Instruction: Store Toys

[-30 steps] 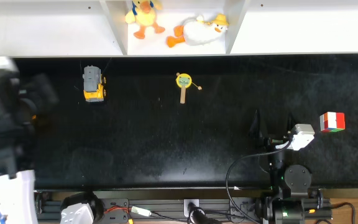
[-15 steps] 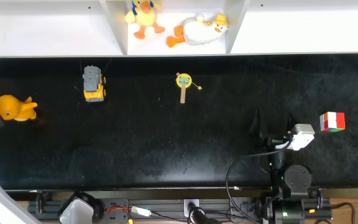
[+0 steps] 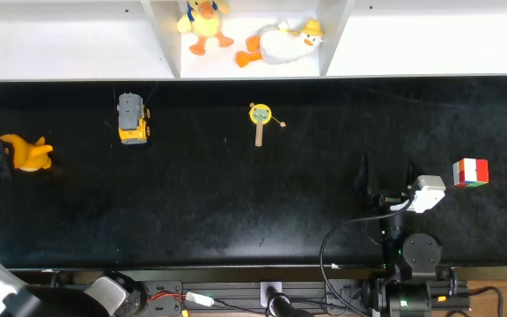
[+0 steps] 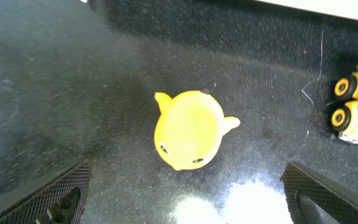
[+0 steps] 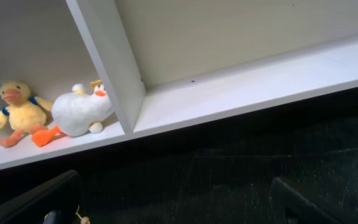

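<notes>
1. The white shelf point(image 3: 77, 44) runs along the far side, ahead of both pairs of jaws. The right wrist view looks straight at it point(image 5: 260, 87). It is judged to be the storage place, and this explains why the toys are to go there.
2. The black table point(image 3: 236, 202) lies under both grippers and carries the toys that are not yet stored.
3. The right gripper point(image 3: 385, 176) rests raised above the table near its base. Its jaws are spread wide with nothing between them, probably because this arm is waiting.
4. The left gripper point(image 4: 187, 180) hangs above the table with its jaws released and wide apart. Such an opening suits a round toy.
5. The white plush bird point(image 3: 282, 42) and the yellow plush duck point(image 3: 204, 22) lie in the middle compartment, far ahead of the right jaws. They seem already stored.
6. The yellow truck point(image 3: 132, 118) stands on the table outside the left jaws' opening, well to their side, so it appears to be a later job.
7. The yellow whale-like toy point(image 4: 188, 129) lies on the table between the lines of the two left fingers, just ahead of them and not touched. It looks like the toy to be taken next. The jaws would need to come down around its body before closing.
8. The coloured cube point(image 3: 470, 172) sits near the right gripper, at its outer side and not between the jaws.
9. The small rattle drum point(image 3: 260, 118) lies well to the left of the right jaws, toward the table's middle.
</notes>
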Action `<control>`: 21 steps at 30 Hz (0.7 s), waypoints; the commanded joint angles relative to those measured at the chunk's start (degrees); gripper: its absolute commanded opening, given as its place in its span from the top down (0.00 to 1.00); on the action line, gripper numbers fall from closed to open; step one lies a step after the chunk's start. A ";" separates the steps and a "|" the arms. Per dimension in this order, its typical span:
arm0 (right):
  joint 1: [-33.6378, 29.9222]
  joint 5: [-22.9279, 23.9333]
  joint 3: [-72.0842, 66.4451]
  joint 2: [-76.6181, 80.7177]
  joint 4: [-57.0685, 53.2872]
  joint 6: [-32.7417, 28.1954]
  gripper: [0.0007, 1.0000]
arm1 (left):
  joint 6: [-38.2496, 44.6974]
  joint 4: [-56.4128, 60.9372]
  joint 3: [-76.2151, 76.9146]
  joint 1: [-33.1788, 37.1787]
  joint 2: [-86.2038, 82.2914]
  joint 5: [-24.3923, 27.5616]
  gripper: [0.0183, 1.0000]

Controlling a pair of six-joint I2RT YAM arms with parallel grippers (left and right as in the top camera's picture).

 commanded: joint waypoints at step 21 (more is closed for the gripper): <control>0.35 0.24 -0.76 -0.46 0.26 -0.15 0.00 | 5.49 9.38 -4.57 0.35 12.33 6.40 0.00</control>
